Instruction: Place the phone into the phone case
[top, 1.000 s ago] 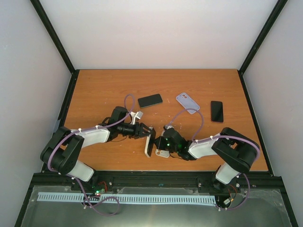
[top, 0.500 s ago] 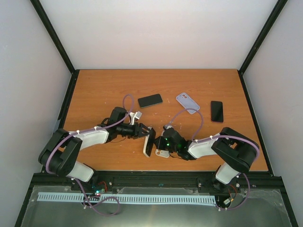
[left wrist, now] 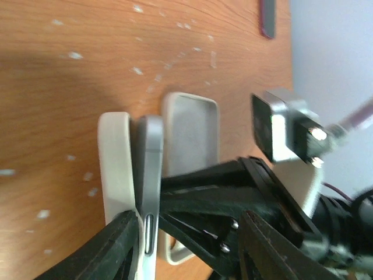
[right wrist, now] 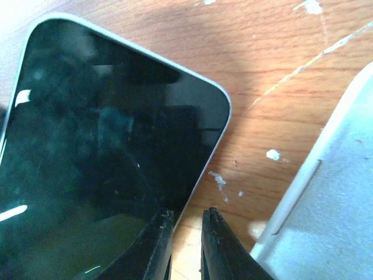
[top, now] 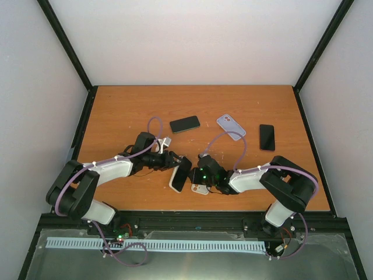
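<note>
The phone [top: 181, 173] is tilted up on an edge near the front of the tabletop [top: 128, 111], propped rather than lying flat. A white strip [left wrist: 115, 169] sits just beside its back. It may be a case half on, though I cannot tell. The left gripper [top: 176, 162] stands part-open astride the phone's end, one finger against the strip and the other well clear, so it steadies more than it clamps. The right gripper [right wrist: 184, 230] is closed to a slit with nothing between its fingers, its tips at a long edge of the dark screen. An empty white case [top: 200, 188] lies flat just beside it.

The main risk is a slip — with no firm clamp, a push from the right could make the phone skid or topple face-up. Pressure at one side could also twist it, so it seats crooked — one edge in, the other riding up. The right gripper might also knock the flat case aside.
</note>
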Robot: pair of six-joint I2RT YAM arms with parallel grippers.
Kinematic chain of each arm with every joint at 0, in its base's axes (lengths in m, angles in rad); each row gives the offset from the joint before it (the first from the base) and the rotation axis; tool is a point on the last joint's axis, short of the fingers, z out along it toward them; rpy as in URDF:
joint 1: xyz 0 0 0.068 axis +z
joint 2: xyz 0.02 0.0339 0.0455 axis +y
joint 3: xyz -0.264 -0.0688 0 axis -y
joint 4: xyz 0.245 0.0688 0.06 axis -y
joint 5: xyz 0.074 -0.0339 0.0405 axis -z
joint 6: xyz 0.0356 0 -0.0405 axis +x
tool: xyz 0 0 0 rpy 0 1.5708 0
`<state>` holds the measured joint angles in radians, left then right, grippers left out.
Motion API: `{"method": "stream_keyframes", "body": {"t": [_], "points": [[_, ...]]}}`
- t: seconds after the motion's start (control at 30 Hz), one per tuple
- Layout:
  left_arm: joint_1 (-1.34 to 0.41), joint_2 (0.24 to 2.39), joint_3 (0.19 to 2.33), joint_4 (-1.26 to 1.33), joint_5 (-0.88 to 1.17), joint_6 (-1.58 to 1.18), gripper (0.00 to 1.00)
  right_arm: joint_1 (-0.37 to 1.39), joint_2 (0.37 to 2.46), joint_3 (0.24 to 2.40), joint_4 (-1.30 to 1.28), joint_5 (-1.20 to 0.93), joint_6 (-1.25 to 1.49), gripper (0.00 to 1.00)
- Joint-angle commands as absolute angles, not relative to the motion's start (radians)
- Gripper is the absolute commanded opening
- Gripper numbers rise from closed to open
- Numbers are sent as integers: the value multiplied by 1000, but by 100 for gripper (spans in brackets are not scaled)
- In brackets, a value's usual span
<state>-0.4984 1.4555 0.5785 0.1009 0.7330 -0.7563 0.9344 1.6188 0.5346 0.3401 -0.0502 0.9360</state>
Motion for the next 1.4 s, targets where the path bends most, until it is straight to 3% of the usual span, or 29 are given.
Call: {"method": "stream_keyframes", "body": {"t": [0.0, 0.6, 0.97, 1.37], "points": [[-512, 1531, 576, -100, 525, -725, 48, 948, 1660, 551, 268, -97, 912, 18], [-494, 1463, 621, -284, 379, -719, 54, 941, 1670, 595, 260, -99, 917, 18], [-482, 1438, 572, -234, 466, -722, 41, 922, 1676, 574, 363, -129, 976, 32], [-445, 1444, 502, -174, 516, -730, 35, 919, 1781, 581, 516, -209, 1093, 53]]}}
